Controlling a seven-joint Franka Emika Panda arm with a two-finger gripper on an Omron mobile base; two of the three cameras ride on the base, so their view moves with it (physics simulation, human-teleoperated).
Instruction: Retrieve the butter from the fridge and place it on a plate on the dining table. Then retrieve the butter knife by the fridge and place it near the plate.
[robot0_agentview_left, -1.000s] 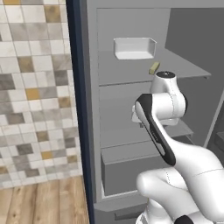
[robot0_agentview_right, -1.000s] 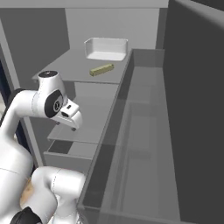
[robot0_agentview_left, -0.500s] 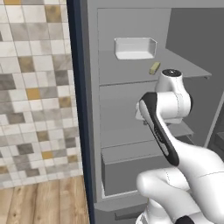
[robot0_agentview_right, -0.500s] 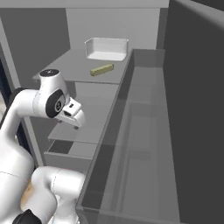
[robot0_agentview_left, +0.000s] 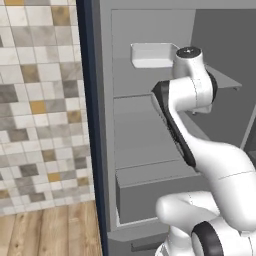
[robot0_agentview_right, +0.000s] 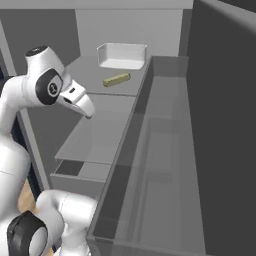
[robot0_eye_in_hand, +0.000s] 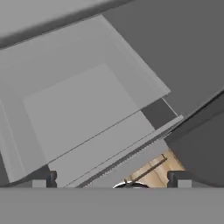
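The fridge (robot0_agentview_left: 145, 145) stands open with its grey shelves showing. The butter (robot0_agentview_right: 116, 79), a small olive-yellow stick, lies on the upper shelf just in front of a white tray. My gripper (robot0_agentview_right: 88, 112) hangs below and left of the butter, in front of the shelf under it, and touches nothing. In the hand view its dark fingertips (robot0_eye_in_hand: 51, 178) stand wide apart, open, with nothing between them, over a lower shelf and drawer. In the left base view my arm covers the butter. The plate, the dining table and the butter knife are out of view.
A white tray (robot0_agentview_right: 122, 55) sits at the back of the upper shelf. The fridge door (robot0_agentview_right: 220, 125) with its long bin (robot0_agentview_right: 150, 165) stands close on the right. A navy panel edge (robot0_agentview_left: 85, 100), tiled wall (robot0_agentview_left: 40, 100) and wooden floor (robot0_agentview_left: 50, 230) lie left.
My arm has risen. The wrist and hand now stand higher, near the upper shelf, and the arm covers the butter in the left base view. The gripper stayed open.
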